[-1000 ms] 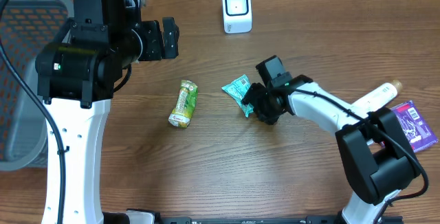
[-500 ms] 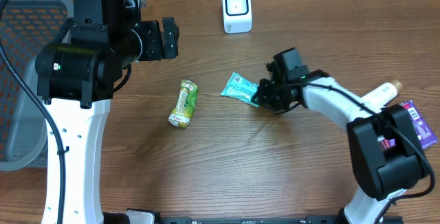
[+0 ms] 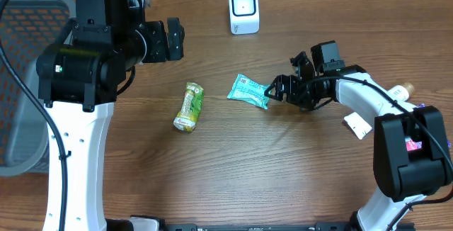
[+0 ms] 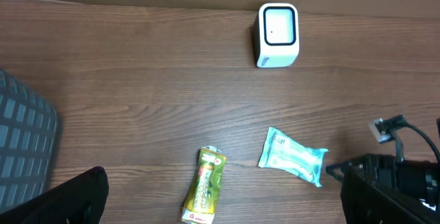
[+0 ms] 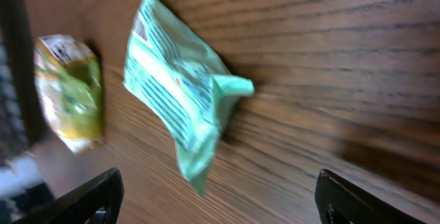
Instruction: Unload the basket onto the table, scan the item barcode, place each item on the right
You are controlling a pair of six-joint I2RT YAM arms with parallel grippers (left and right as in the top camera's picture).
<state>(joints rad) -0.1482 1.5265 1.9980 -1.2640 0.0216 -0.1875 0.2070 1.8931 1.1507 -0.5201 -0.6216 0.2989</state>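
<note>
Teal crinkled plastic packet (image 3: 248,91): lies flat near the middle of the brown wooden table (image 3: 233,174), held by nothing. Right gripper (image 3: 277,91): sits just beside the packet's right end, jaws spread wide, not clamped on the wrapper. Green-and-yellow foil pouch (image 3: 188,106): lies to the packet's left, apart from it. White box-shaped scanner with a dark window (image 3: 244,9): stands upright at the far edge, well apart. Left gripper (image 3: 171,40): hangs over the table's left side, jaws wide, empty. Grey mesh basket (image 3: 21,82): sits at the left edge.
</note>
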